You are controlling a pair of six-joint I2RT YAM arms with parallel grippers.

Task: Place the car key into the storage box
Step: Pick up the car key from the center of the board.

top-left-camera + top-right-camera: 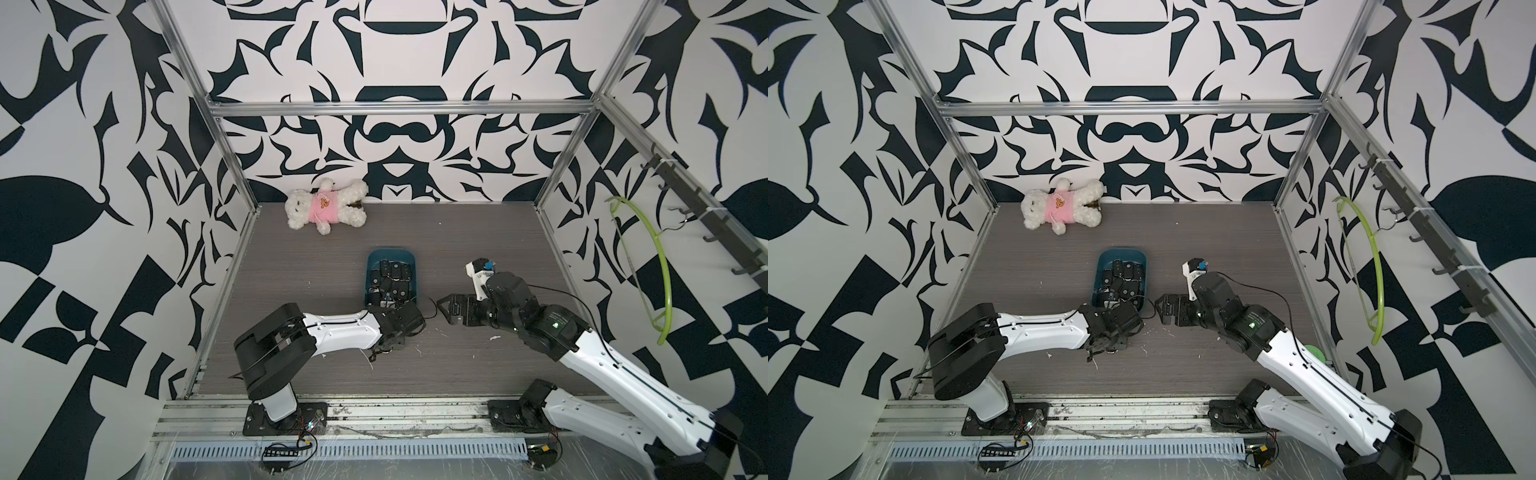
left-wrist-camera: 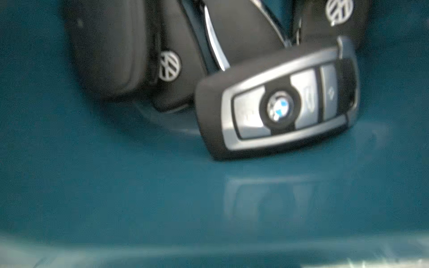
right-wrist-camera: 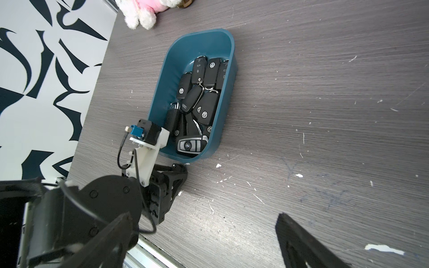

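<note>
Car key [image 3: 191,145]: inside the storage box [image 3: 222,44].
Your left gripper [image 3: 184,168]: partly open, just outside the storage box.
Your right gripper [image 1: 444,311]: spread wide, near the storage box.

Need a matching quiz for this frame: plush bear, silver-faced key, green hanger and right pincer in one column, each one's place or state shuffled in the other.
Column 1
1. plush bear
2. silver-faced key
3. green hanger
4. right pincer

Column 2
A. open, holding nothing
B. hanging from the hook rail
C. inside the storage box, at its end nearest the robot
D. lying at the far edge of the table

Pairs: 1-D, 2-C, 3-B, 4-A
</note>
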